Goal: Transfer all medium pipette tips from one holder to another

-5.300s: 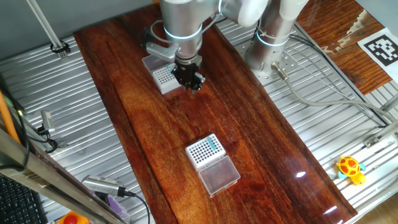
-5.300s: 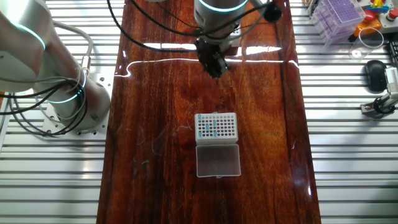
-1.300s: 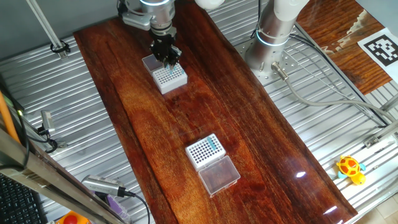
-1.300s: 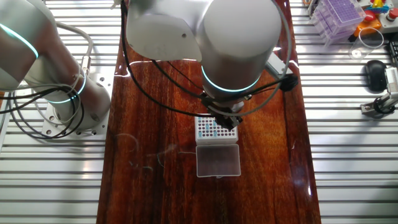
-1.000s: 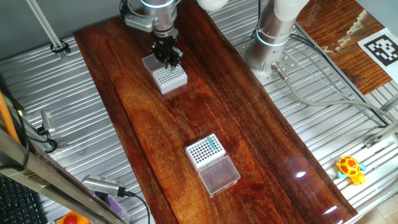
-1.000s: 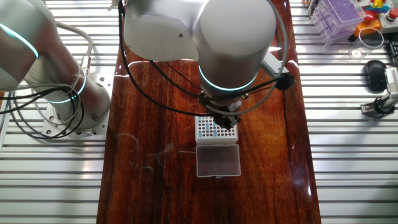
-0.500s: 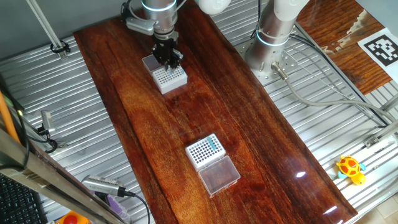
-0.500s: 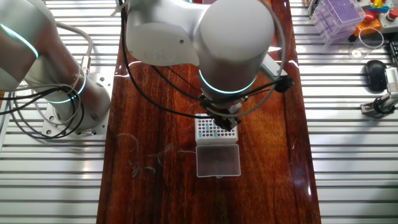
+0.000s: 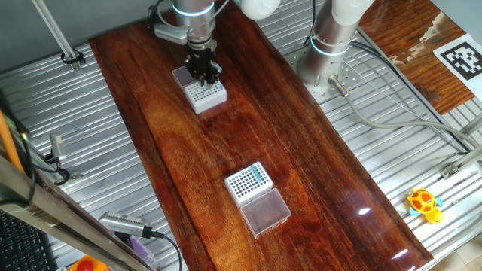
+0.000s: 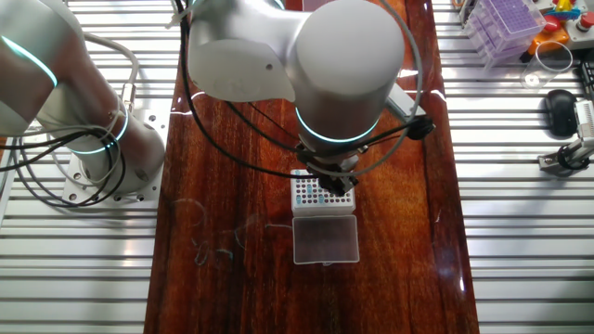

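Observation:
In one fixed view my gripper [image 9: 205,75] is low over the far white rack [image 9: 211,96], fingers close together and touching its top grid. The tip between them is barely visible. The near white rack [image 9: 242,184] holds several teal medium pipette tips [image 9: 260,175] along its right edge, and its clear lid [image 9: 265,212] lies open in front. In the other fixed view the gripper [image 10: 330,183] sits on the same rack [image 10: 310,197], which holds a few teal tips [image 10: 320,198]. The arm hides the other rack there.
The arm's base [image 9: 328,53] stands on the ribbed metal beside the wooden board [image 9: 188,150]. The far rack's lid [image 10: 325,239] lies open. A yellow toy [image 9: 424,203], a camera [image 9: 128,224] and a purple tip box [image 10: 506,23] lie off the board.
Over the last second the gripper has sunk slightly onto the far rack's grid. Five seconds ago it was beside that rack, right of it. The racks have not moved.

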Robot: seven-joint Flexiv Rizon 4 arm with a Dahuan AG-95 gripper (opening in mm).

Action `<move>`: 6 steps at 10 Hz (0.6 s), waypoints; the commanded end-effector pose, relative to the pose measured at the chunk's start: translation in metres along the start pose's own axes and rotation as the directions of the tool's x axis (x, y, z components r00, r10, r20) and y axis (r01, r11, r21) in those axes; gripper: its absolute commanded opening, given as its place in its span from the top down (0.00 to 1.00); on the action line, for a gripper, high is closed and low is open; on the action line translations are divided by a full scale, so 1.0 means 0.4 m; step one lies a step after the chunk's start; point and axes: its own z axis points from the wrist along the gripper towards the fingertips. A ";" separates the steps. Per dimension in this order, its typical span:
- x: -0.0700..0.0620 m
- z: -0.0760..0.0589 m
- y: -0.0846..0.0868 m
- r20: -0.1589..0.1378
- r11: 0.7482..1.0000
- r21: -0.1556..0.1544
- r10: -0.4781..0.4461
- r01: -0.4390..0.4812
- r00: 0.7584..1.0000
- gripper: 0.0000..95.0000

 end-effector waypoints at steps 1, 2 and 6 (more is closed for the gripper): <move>0.001 0.001 0.001 0.004 1.000 0.002 0.000 0.000 1.000 0.80; 0.001 0.002 0.001 0.005 1.000 0.003 -0.001 0.001 1.000 0.80; 0.001 0.005 0.002 0.006 1.000 0.005 -0.004 0.004 1.000 1.00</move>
